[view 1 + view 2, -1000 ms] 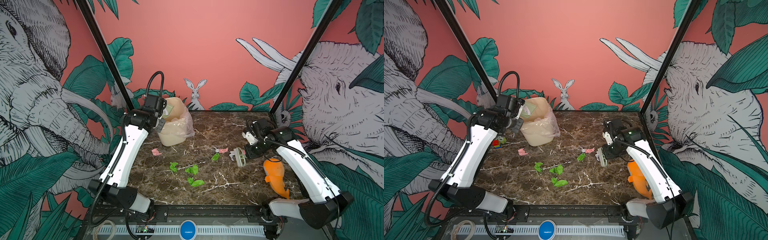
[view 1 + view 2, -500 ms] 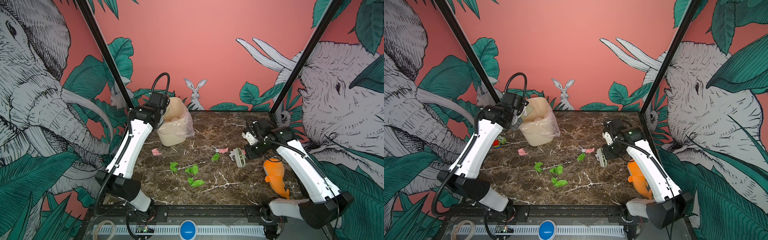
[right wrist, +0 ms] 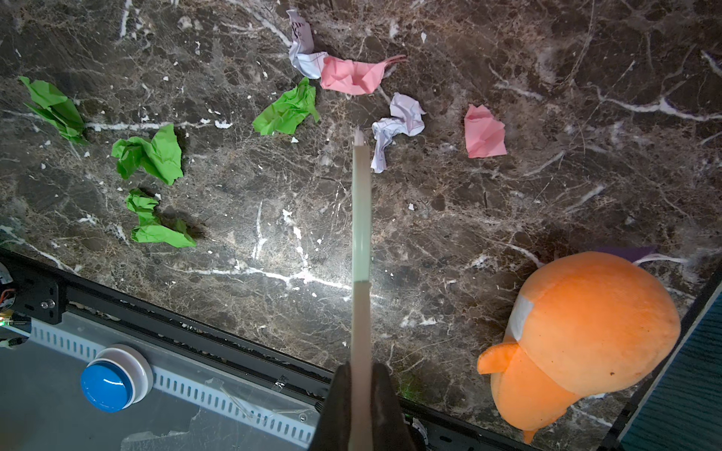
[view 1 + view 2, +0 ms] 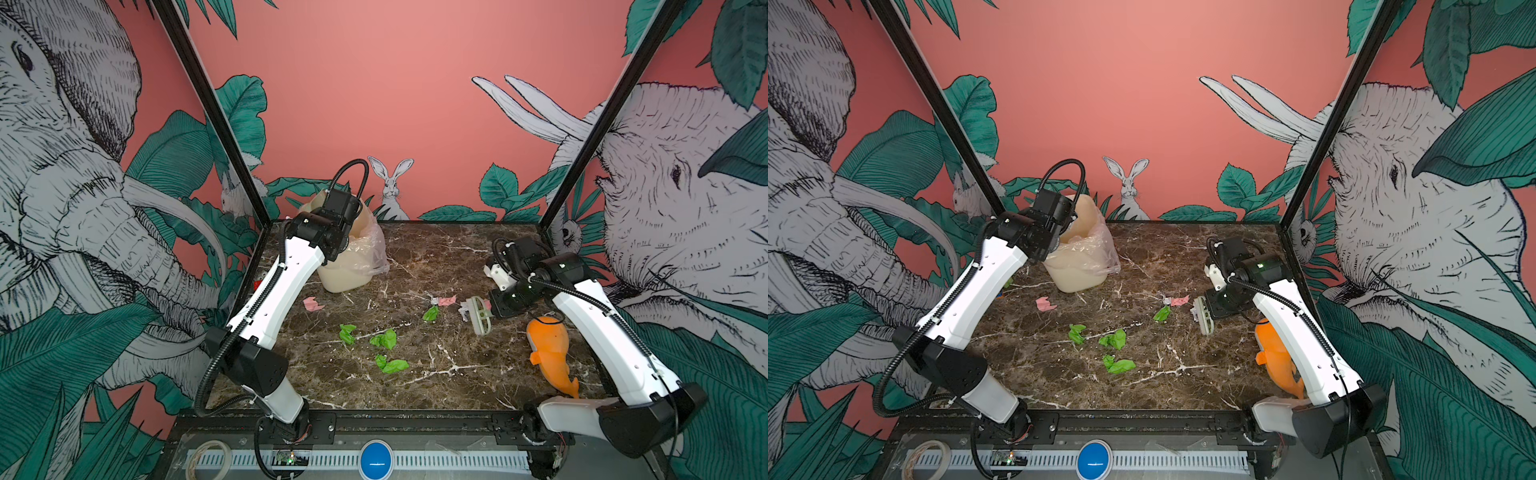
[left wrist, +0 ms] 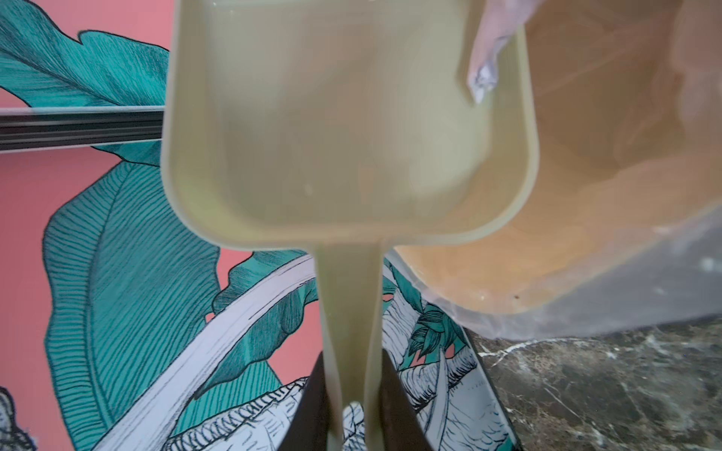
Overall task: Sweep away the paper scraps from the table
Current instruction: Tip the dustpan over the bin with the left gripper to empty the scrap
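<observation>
My left gripper (image 5: 351,363) is shut on the handle of a pale yellow dustpan (image 5: 344,117), held tilted at the mouth of the bag-lined bin (image 4: 353,266) at the back left. One white scrap (image 5: 482,80) lies in the pan by the bag's edge. My right gripper (image 3: 361,369) is shut on a pale brush (image 4: 480,316) that stands low over the table (image 4: 436,382). Paper scraps lie on the marble: green ones (image 4: 385,338) (image 3: 150,154) in the middle, pink ones (image 4: 313,304) (image 3: 353,74) and white ones (image 3: 394,125) close to the brush.
An orange fish toy (image 4: 550,353) lies at the right edge under the right arm, also seen in the right wrist view (image 3: 578,332). A blue button (image 4: 376,459) sits on the rail in front of the table. Black frame posts stand at both back corners.
My left arm has tilted the dustpan at the bin's mouth. The right arm and the scraps on the table have stayed put.
</observation>
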Available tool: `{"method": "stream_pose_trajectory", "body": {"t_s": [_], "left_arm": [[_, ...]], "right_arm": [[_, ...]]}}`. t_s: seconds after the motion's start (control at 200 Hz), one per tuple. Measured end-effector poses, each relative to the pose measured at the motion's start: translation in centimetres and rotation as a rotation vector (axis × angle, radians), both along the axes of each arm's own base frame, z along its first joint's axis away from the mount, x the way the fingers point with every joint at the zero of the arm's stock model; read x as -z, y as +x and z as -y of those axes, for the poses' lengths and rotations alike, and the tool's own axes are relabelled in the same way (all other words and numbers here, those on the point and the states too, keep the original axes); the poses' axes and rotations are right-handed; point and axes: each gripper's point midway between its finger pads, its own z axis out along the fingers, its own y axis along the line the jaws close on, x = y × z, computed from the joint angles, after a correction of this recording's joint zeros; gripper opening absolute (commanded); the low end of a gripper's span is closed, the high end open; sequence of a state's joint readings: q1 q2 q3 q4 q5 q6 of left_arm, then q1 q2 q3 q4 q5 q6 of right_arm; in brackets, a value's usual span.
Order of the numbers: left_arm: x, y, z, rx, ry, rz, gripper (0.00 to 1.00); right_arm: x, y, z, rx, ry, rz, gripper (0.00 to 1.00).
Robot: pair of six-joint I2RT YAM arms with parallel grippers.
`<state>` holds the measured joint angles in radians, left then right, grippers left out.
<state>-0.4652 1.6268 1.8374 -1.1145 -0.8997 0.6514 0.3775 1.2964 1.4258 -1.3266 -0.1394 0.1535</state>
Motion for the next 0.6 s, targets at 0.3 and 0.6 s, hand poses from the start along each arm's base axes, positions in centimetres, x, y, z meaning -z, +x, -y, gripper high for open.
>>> {"method": "stream_pose_trajectory", "body": {"t_s": [0.3, 0.6], "left_arm": [[0.08, 0.49, 0.05, 0.017, 0.122, -0.001, 0.00], [0.32, 0.36, -0.02, 0.010, 0.123, 0.006, 0.00]], "right_arm": [[0.02, -0.05, 0.02, -0.004, -0.002, -0.001, 0.00], [0.00, -0.05, -0.05, -0.005, 0.002, -0.002, 0.00]]}}
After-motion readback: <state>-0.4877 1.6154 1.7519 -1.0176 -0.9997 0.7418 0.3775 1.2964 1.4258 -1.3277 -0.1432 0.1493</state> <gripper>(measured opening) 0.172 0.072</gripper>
